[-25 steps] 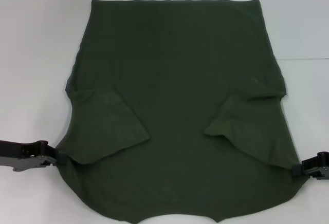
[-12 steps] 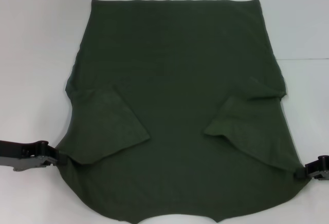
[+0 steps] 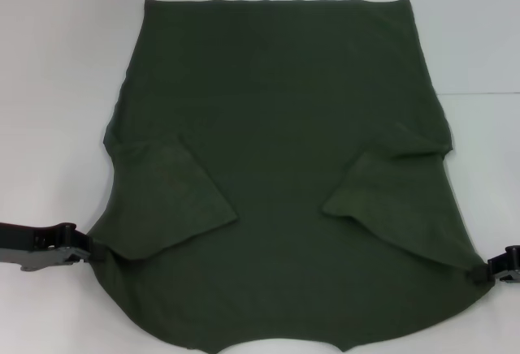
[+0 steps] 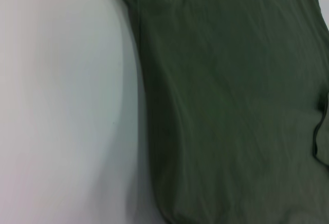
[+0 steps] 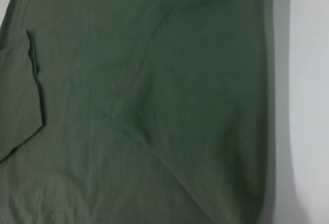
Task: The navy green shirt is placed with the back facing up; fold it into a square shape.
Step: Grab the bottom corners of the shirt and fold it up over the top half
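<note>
The navy green shirt (image 3: 284,143) lies flat on the white table, collar end toward me, both sleeves folded inward onto its body. My left gripper (image 3: 84,250) is low at the shirt's left side edge, shut on the fabric there. At the right side edge, near the picture's border, my right gripper (image 3: 490,273) is shut on the shirt's edge where it comes to a point. The left wrist view shows the shirt (image 4: 231,111) and its side edge close up. In the right wrist view the shirt (image 5: 154,111) shows with a folded sleeve hem.
The white table (image 3: 57,86) shows on both sides of the shirt and beyond its far hem. A seam in the table surface (image 3: 487,92) runs out to the right.
My right gripper has closed on the shirt's right edge. The left gripper has stayed in place.
</note>
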You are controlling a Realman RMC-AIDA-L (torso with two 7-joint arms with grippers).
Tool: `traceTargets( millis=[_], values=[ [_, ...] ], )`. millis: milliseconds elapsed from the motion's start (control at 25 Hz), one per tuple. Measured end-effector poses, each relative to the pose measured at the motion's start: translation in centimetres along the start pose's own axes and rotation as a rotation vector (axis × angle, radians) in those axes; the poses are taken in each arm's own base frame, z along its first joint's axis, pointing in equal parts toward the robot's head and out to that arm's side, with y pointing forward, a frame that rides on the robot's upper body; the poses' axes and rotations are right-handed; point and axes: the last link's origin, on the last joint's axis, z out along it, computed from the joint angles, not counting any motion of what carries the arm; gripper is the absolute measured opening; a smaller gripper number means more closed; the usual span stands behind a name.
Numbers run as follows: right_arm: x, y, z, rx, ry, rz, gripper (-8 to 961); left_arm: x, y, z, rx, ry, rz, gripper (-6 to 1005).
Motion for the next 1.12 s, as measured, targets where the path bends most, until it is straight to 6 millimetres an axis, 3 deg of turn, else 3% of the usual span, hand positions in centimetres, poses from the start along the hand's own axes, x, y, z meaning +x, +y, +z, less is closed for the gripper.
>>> traceTargets(
  millis=[1120],
  values=[
    [-0.11,-0.04,-0.60,-0.019,-0.017,-0.060,19,-0.01,0.42,-0.03,-0.025,-0.005,0.037,32]
  ],
)
